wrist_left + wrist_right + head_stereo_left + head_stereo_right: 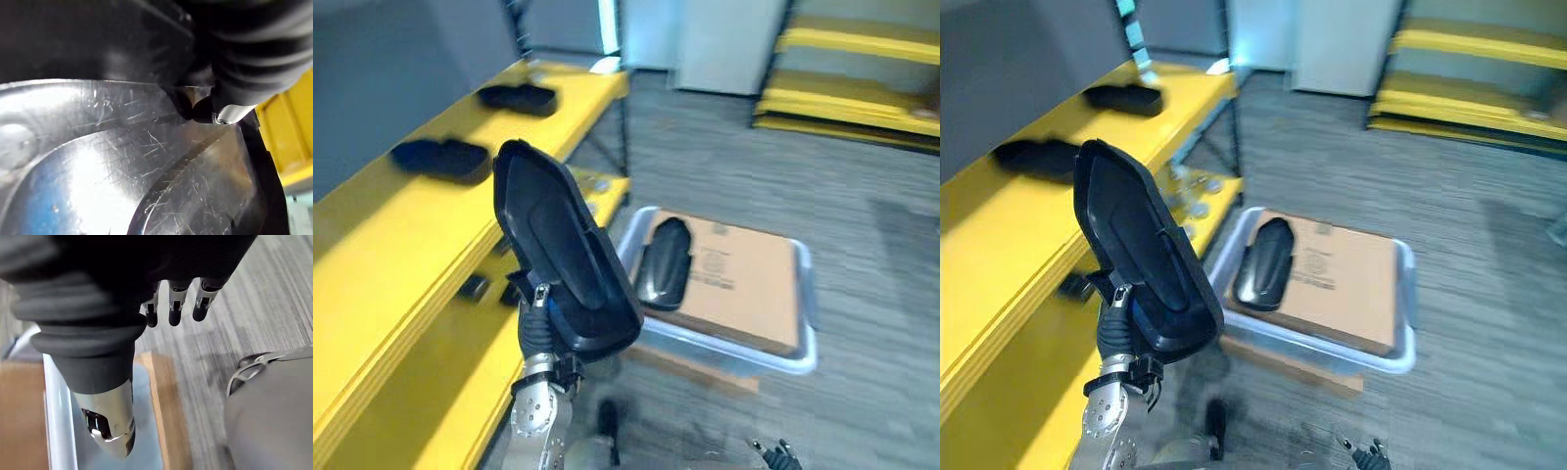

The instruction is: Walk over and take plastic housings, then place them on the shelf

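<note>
Black plastic housing (563, 250) pinched at its lower end by left hand (538, 318), yellow shelf (372, 264) at nine o'clock, grey bin (809, 294) at three o'clock, right hand (175, 301) hanging, fingers relaxed.

Bright yellow shelf (382, 264); held housing (563, 255) black (inner face glossy, fine scratches all over), same black on the near shelf housing (440, 157), far shelf housing (517, 96) and bin housing (664, 259). Plain brown cardboard (744, 284) with small dark print, pale grey-blue bin (808, 343), grey floor (871, 196) with wood-grain streaks. On the right hand (174, 298): silver fingers, dark tips, dark ribbed cover.
</note>
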Robot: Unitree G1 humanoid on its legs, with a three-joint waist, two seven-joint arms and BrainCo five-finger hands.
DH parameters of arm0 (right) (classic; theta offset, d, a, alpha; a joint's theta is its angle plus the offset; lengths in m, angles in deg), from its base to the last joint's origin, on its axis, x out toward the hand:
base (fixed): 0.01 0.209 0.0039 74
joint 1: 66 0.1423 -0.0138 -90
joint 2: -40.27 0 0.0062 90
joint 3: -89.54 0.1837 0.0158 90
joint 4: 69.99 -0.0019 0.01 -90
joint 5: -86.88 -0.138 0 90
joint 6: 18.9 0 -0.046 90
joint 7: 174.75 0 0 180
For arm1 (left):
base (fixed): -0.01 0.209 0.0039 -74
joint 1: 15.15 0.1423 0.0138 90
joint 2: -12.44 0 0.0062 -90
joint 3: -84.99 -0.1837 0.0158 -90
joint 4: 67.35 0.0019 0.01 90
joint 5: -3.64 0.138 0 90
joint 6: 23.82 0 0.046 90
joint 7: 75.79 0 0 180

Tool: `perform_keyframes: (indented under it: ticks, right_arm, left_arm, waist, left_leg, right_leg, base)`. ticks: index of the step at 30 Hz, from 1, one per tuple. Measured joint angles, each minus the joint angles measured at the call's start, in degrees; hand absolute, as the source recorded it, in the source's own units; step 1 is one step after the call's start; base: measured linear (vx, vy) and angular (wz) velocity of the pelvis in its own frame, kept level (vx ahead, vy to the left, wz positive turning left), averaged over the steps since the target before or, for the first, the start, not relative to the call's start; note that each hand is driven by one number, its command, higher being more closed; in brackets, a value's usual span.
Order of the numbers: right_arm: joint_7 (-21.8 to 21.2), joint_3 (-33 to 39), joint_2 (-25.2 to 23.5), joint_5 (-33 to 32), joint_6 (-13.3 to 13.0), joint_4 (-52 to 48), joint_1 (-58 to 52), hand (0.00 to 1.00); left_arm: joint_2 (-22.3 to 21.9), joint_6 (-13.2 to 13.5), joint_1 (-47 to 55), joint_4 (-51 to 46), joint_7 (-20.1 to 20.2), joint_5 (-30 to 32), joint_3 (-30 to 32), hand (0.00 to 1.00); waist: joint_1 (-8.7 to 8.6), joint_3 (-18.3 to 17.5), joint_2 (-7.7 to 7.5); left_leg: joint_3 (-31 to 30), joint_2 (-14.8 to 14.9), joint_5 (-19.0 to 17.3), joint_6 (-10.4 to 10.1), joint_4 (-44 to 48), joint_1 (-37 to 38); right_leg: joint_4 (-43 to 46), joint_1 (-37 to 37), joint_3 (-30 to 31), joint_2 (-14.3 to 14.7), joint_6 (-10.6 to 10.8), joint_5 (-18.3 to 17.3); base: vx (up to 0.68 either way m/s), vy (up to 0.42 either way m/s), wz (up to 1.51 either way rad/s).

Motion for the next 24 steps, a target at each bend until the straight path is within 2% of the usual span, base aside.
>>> perform_keyframes:
  ticks: [1, 2, 3, 5, 6, 7, 8, 9, 10, 12, 14, 15, 17, 18, 19, 20, 21, 22, 23, 24]
  right_arm:
    - [0.0, 0.0, 0.37, 0.41, 0.01, 0.07, 0.13, 0.0]
    - [-0.02, -0.01, 0.52, 0.56, 0.04, 0.18, 0.43, 0.0]
    - [-0.02, 0.01, 0.68, 0.71, 0.22, 0.89, 1.95, 0.0]
    - [-0.03, 0.09, 0.78, 0.99, 0.62, 1.01, 3.17, 0.0]
    - [-0.04, 0.25, 0.17, 1.07, 1.07, 0.98, 4.54, 0.0]
    - [-0.04, 0.33, 0.22, 1.08, 1.36, 0.95, 4.67, 0.0]
    - [-0.05, 0.6, 0.26, 1.25, 1.77, 0.96, 4.57, 0.0]
    - [-0.08, 0.57, 0.16, 1.68, 2.08, 1.04, 4.55, 0.0]
    - [-0.1, 0.48, -0.25, 1.96, 2.1, 1.03, 4.58, 0.0]
    - [-0.15, -0.61, -0.58, 2.24, 2.1, 1.04, 4.55, 0.0]
    - [-0.15, -0.76, -0.69, 2.55, 2.02, 1.0, 4.12, 0.0]
    - [-0.15, -0.75, -0.68, 2.52, 2.0, 0.99, 3.84, 0.0]
    - [-0.19, -0.65, -0.56, 2.55, 1.98, 0.86, 2.61, 0.0]
    - [-0.22, -0.82, -0.61, 2.56, 1.99, 0.83, 1.98, 0.0]
    - [-0.24, -2.2, -0.92, 2.64, 2.07, 0.4, 0.31, 0.0]
    - [-0.42, -3.17, -2.12, 3.1, 2.11, -0.75, -1.95, 0.0]
    - [-0.58, -3.58, -2.18, 3.26, 2.17, -0.86, -2.42, 0.0]
    - [-0.96, -3.78, -1.35, 3.82, 2.32, -2.17, -3.32, 0.0]
    - [-1.55, -4.01, -0.64, 4.19, 2.28, -3.12, -3.46, 0.0]
    - [-1.69, -4.05, -0.57, 4.44, 2.28, -3.34, -3.43, 0.0]
  left_arm:
    - [0.38, 0.0, -1.96, 1.34, 0.06, 0.0, -1.53, 1.0]
    - [0.66, 0.0, -2.76, 1.63, 0.16, -0.03, -2.38, 1.0]
    - [1.14, 0.04, -3.65, 1.69, 0.68, -0.12, -3.44, 1.0]
    - [1.17, 0.04, -3.91, 1.89, 1.45, -0.28, -3.62, 1.0]
    - [1.76, -0.03, -4.36, 3.66, 2.18, -0.44, -4.12, 1.0]
    - [1.91, -0.21, -4.96, 4.74, 2.47, -0.43, -4.83, 1.0]
    - [1.95, -0.28, -5.42, 5.7, 2.54, -0.38, -5.66, 1.0]
    - [1.91, -0.33, -5.98, 6.61, 2.47, -0.35, -6.23, 1.0]
    - [2.54, -0.31, -6.3, 7.01, 2.44, -0.27, -6.21, 1.0]
    - [3.5, -0.28, -6.25, 7.59, 2.13, 0.03, -5.42, 1.0]
    - [3.86, -0.19, -6.84, 7.7, 2.01, 0.2, -5.15, 1.0]
    - [3.83, -0.08, -7.33, 8.02, 2.01, 0.22, -5.22, 1.0]
    - [3.91, 0.06, -8.07, 9.46, 1.35, 0.22, -5.23, 1.0]
    - [3.91, 0.05, -8.01, 9.89, 1.24, 0.24, -5.23, 1.0]
    - [4.05, 0.07, -7.33, 10.06, 1.19, 0.27, -5.17, 1.0]
    - [4.21, 0.14, -6.44, 9.86, 1.2, 0.28, -5.05, 1.0]
    - [3.67, 0.18, -5.98, 10.15, 1.19, 0.29, -4.91, 1.0]
    - [2.41, 0.18, -4.25, 9.84, 1.18, 0.3, -4.84, 1.0]
    - [1.99, 0.66, -3.22, 9.43, 1.23, 0.36, -4.84, 1.0]
    - [1.99, 0.81, -3.3, 9.35, 1.37, 0.38, -4.93, 1.0]
  waist:
    - [-0.27, 0.0, 0.0]
    - [-0.21, -0.01, 0.02]
    - [0.1, -0.15, 0.31]
    - [0.17, -0.14, 0.17]
    - [-0.01, 0.11, -0.44]
    - [-0.27, 0.17, -0.55]
    - [-0.77, 0.12, -0.48]
    - [-1.65, 0.2, -0.42]
    - [-2.02, 0.26, -0.49]
    - [-2.71, 0.31, -0.25]
    - [-3.4, 0.37, 0.21]
    - [-3.57, 0.4, 0.26]
    - [-4.47, 0.44, -0.04]
    - [-4.48, 0.47, -0.47]
    - [-4.47, 0.3, -2.39]
    - [-4.14, -0.49, -5.03]
    - [-3.77, -0.58, -5.01]
    - [-2.4, -1.1, -3.28]
    - [-1.8, -1.37, -2.17]
    - [-1.69, -1.46, -1.9]
  left_leg:
    - [4.96, 0.39, -0.24, -0.27, 0.38, 0.62]
    - [6.19, 0.31, -0.51, -0.3, 0.49, 0.29]
    - [5.98, -0.88, -1.03, -0.13, 0.89, -0.75]
    - [4.68, -2.16, -2.09, 0.0, 1.33, -1.03]
    - [2.11, -4.51, -5.19, 0.45, 3.61, -0.7]
    - [0.45, -5.91, -6.57, 0.84, 4.44, -0.12]
    - [-1.22, -7.3, -7.6, 1.46, 4.53, 1.05]
    - [-3.83, -8.68, -8.75, 1.4, 4.21, 2.83]
    - [-5.62, -9.31, -9.02, 1.32, 3.44, 4.4]
    - [-8.18, -10.11, -8.61, 1.45, 0.67, 8.68]
    - [-12.05, -10.67, -8.63, 1.35, -0.37, 11.06]
    - [-13.25, -10.83, -8.65, 1.31, -0.46, 11.45]
    - [-17.25, -11.13, -9.5, -0.17, 0.22, 13.1]
    - [-17.72, -11.36, -9.82, -0.73, 0.18, 13.95]
    - [-18.09, -12.37, -10.82, -2.2, 0.16, 15.52]
    - [-17.55, -13.35, -12.55, -2.68, 0.99, 16.61]
    - [-17.99, -13.08, -13.55, -2.76, 2.18, 16.7]
    - [-17.99, -10.59, -15.55, -4.58, 4.93, 15.97]
    - [-17.93, -8.34, -16.89, -6.36, 6.95, 14.96]
    - [-17.87, -7.54, -17.11, -6.73, 7.2, 14.73]
  right_leg:
    - [-0.2, 0.85, -3.09, -1.14, 0.74, -0.35]
    - [-0.21, 1.04, -4.16, -1.6, 1.06, -0.44]
    - [-0.34, 1.73, -6.04, -2.27, 2.07, -0.37]
    - [-0.36, 2.45, -7.21, -3.12, 2.18, -0.31]
    - [4.61, 3.72, -7.8, -6.16, 2.17, -0.16]
    - [10.49, 3.35, -6.89, -9.01, 0.89, 0.09]
    - [17.72, 1.65, -4.11, -11.57, -3.16, 1.22]
    - [26.36, -1.7, 4.23, -12.95, -6.97, 2.51]
    - [29.65, -4.25, 10.25, -11.44, -5.02, -0.11]
    - [29.28, -9.56, 17.83, -7.2, -3.74, -4.53]
    - [22.47, -15.1, 24.76, -1.97, -2.59, -5.78]
    - [20.29, -16.73, 27.71, -0.3, -2.27, -5.63]
    - [12.56, -20.44, 38.14, 4.41, 0.5, -3.18]
    - [11.24, -20.67, 39.43, 4.74, 0.93, -1.96]
    - [9.6, -20.52, 40.37, 3.8, 0.32, 3.14]
    - [9.32, -20.46, 40.17, 2.47, -0.56, 9.08]
    - [10.7, -20.33, 39.71, 2.17, 0.54, 7.38]
    - [10.33, -19.68, 38.93, 3.65, -0.53, 6.71]
    - [9.17, -19.22, 38.0, 5.33, -1.02, 6.57]
    - [8.78, -19.05, 37.46, 5.84, -1.36, 6.54]
  base:
    - [0.17, 0.067, 1.45]
    - [0.2, 0.101, 1.45]
    - [0.19, 0.119, 0.9]
    - [0.19, 0.139, 0.68]
    - [0.18, 0.146, 0.81]
    - [0.26, 0.217, 1.15]
    - [0.3, 0.237, 1.07]
    - [0.38, 0.255, 1.03]
    - [0.34, 0.181, 0.88]
    - [0.33, 0.118, 0.73]
    - [0.34, 0.058, 0.91]
    - [0.3, -0.009, 1.14]
    - [0.3, -0.062, 1.21]
    - [0.27, -0.106, 1.16]
    - [0.27, -0.153, 1.09]
    - [0.23, -0.169, 1.0]
    - [0.24, -0.192, 0.49]
    - [0.22, -0.183, 0.02]
    - [0.21, -0.169, -0.11]
    - [0.18, -0.178, 0.06]
